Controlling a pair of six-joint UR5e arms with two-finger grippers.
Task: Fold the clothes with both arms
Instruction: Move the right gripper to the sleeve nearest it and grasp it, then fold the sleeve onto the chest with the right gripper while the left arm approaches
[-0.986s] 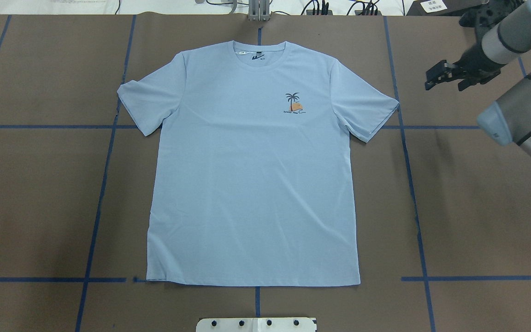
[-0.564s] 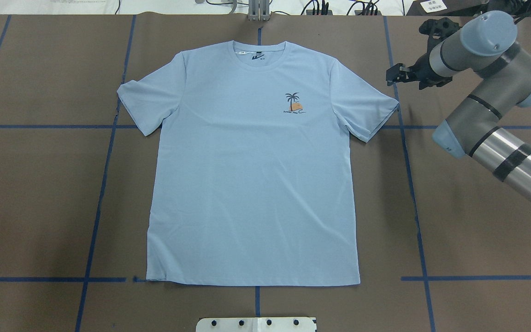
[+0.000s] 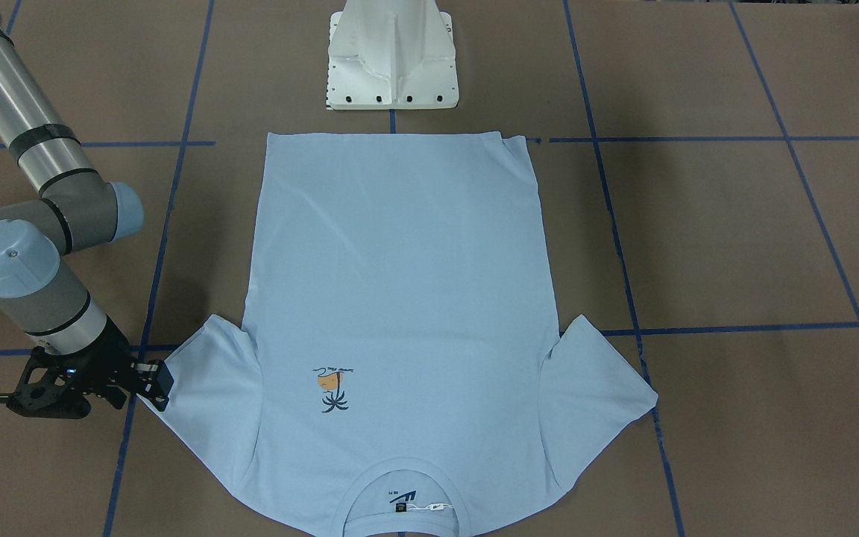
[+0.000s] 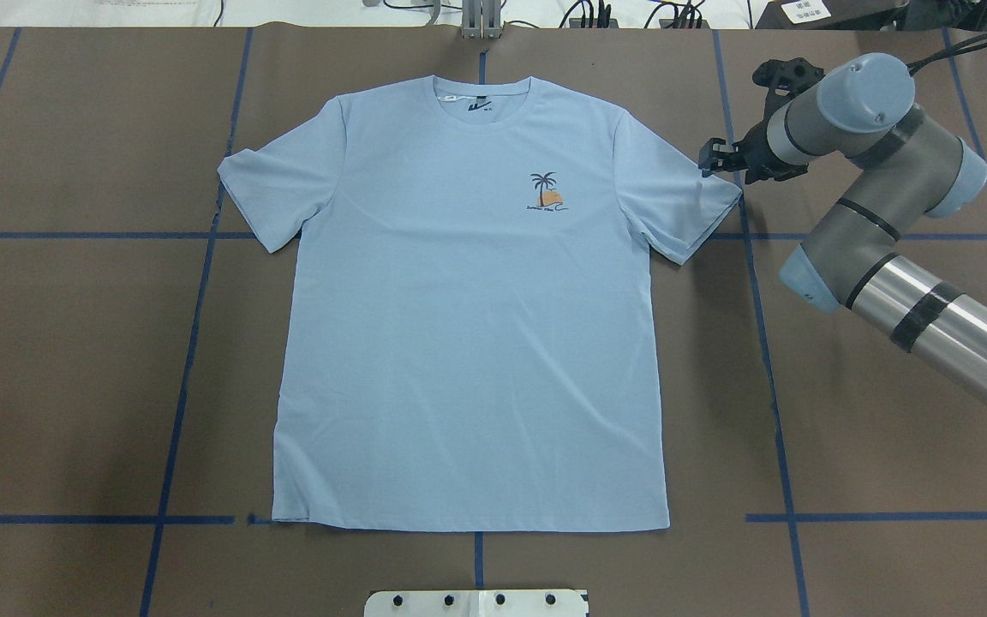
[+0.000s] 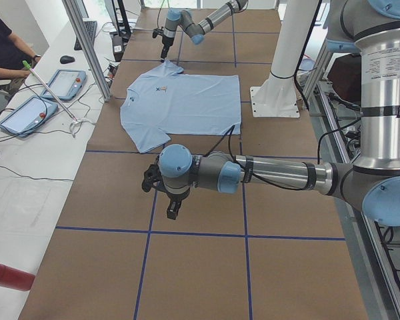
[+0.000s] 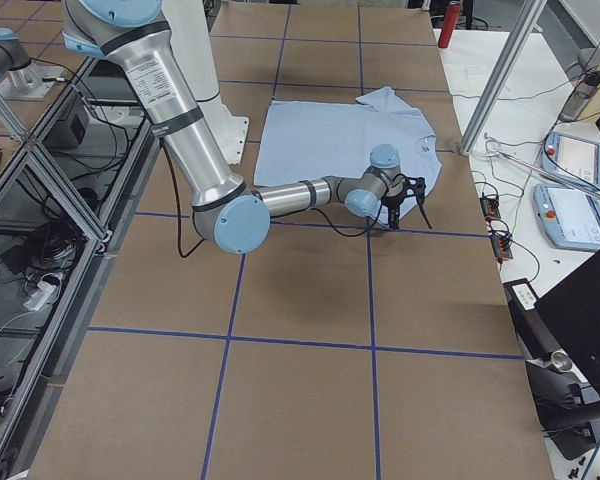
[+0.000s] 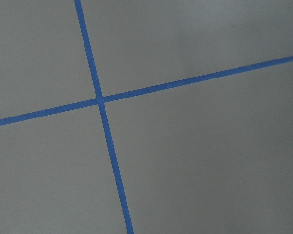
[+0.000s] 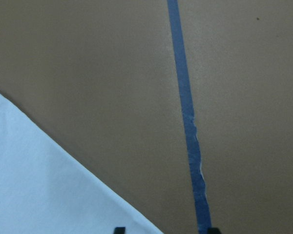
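The light blue T-shirt (image 4: 468, 326) lies flat and face up on the brown table, with its collar (image 4: 481, 90) at the far edge and its palm print (image 4: 545, 193) on the chest. My right gripper (image 4: 710, 159) is open and empty, just over the outer edge of the sleeve on my right (image 4: 682, 201). It also shows in the front view (image 3: 157, 384). In the right wrist view the sleeve edge (image 8: 49, 190) lies at lower left and two fingertips (image 8: 118, 229) stand apart at the bottom. My left gripper (image 5: 172, 210) shows only in the left side view, over bare table away from the shirt; I cannot tell whether it is open or shut.
The white pedestal base (image 3: 392, 56) stands by the shirt's hem. Blue tape lines (image 4: 768, 343) cross the table. A side bench with tablets (image 5: 53, 87) and a seated person (image 5: 3, 47) lies beyond the collar end. A red cylinder (image 5: 7, 277) lies there too.
My right arm has swung left across the table, bringing the gripper from the far right to the edge of the sleeve. The shirt has not moved.
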